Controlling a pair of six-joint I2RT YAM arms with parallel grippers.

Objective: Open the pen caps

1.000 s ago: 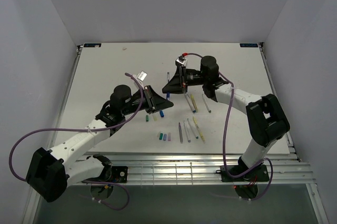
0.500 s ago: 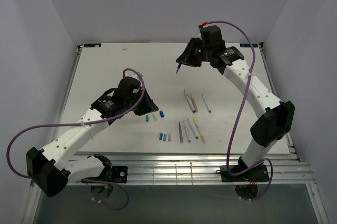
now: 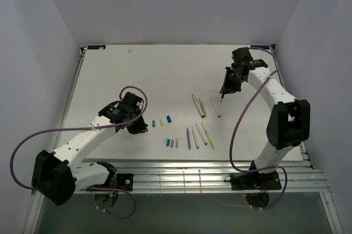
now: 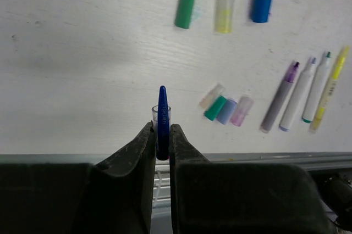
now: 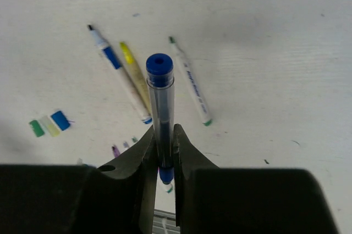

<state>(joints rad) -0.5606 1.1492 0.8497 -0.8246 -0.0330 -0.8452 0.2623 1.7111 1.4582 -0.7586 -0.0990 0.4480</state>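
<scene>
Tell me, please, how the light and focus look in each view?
Top external: even, diffuse light, faint shadows, no glare. Left wrist: the left gripper is dark and blurred, the blue cap it pinches sharper. Right wrist: the held pen is crisp, the table behind slightly soft.

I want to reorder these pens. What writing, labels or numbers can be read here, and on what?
Nothing is legible.
Blue cap in the left gripper: tiny lettering, too small.
Green-tipped white pen: blue print along the barrel, blurred.
Blue stickers at the far corners: too small.
Blue pen in the right gripper: no print seen.
</scene>
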